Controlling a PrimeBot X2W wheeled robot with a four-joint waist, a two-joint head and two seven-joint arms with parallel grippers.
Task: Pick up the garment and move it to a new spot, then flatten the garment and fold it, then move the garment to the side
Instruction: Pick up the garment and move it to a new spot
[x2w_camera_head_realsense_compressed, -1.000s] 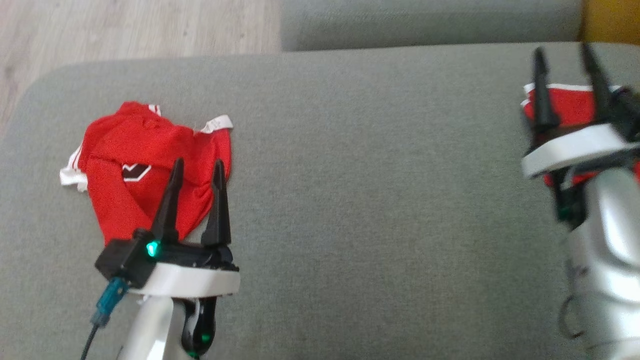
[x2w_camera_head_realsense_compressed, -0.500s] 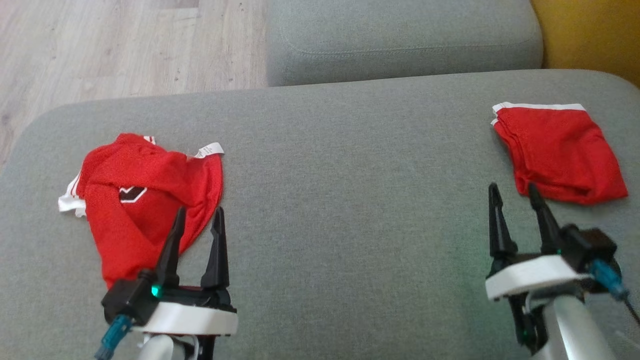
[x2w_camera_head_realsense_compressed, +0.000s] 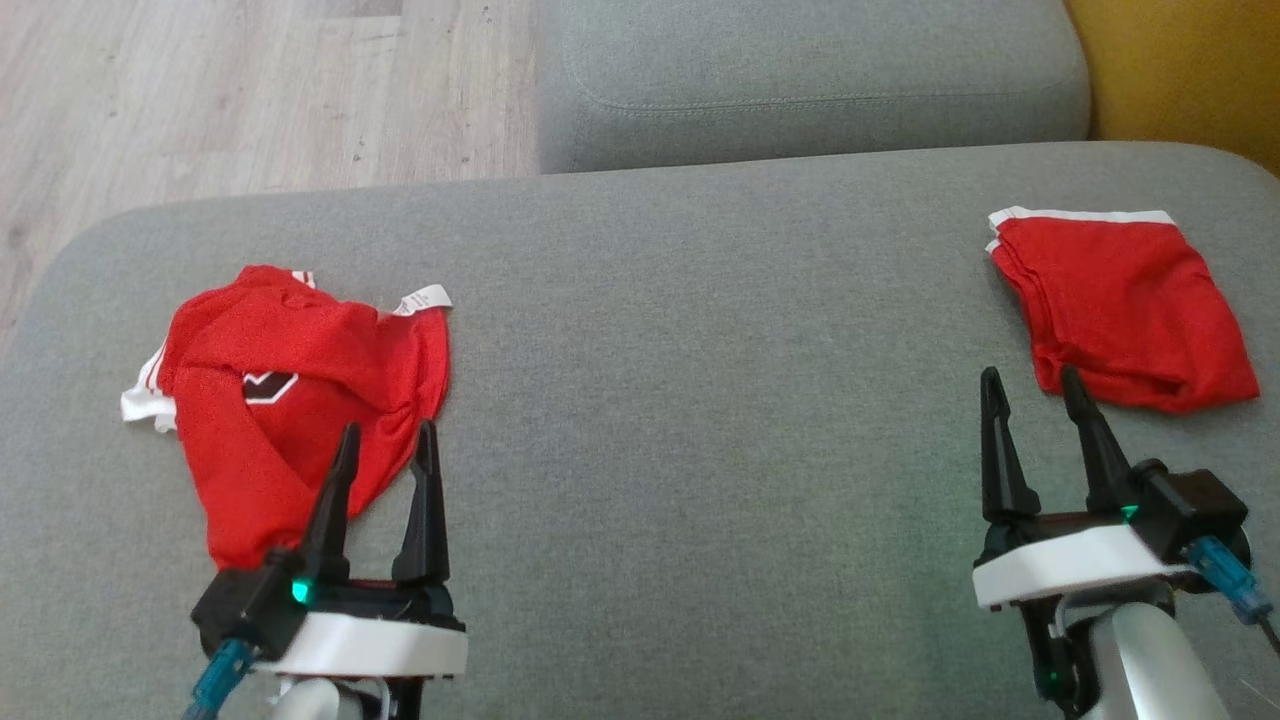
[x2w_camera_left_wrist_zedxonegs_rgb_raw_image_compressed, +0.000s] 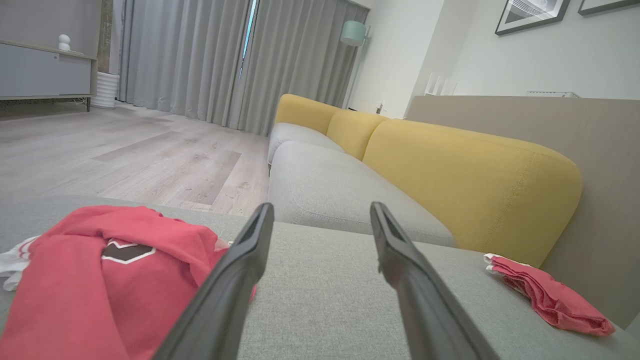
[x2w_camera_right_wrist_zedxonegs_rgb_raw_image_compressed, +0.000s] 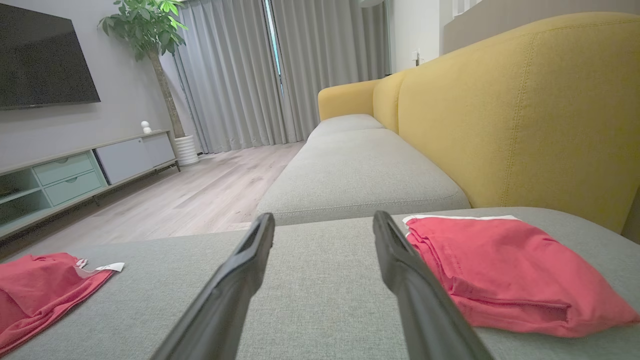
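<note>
While both sets of fingers stood spread wide and empty at the bottom of the head view, I judged the likeliest fault to be a poor pinch. The left gripper (x2w_camera_head_realsense_compressed: 389, 427) sat lower left, with its fingertips drawn over the near right hem of the crumpled red garment (x2w_camera_head_realsense_compressed: 290, 400). I could not tell whether they touched the cloth. The garment lay in loose bunched layers in the left middle of the frame, so a closing grip might have caught only the top fold or the white label (x2w_camera_head_realsense_compressed: 422, 298) and let the rest slide. The right gripper (x2w_camera_head_realsense_compressed: 1030, 373) sat lower right, just short of the folded red garment (x2w_camera_head_realsense_compressed: 1125, 310), and a careless reach could have undone that fold. Further up, the grey sofa seat (x2w_camera_head_realsense_compressed: 700, 330) ended near the crumpled garment, so a drag leftward risked tipping it onto the floor (x2w_camera_head_realsense_compressed: 200, 100).
</note>
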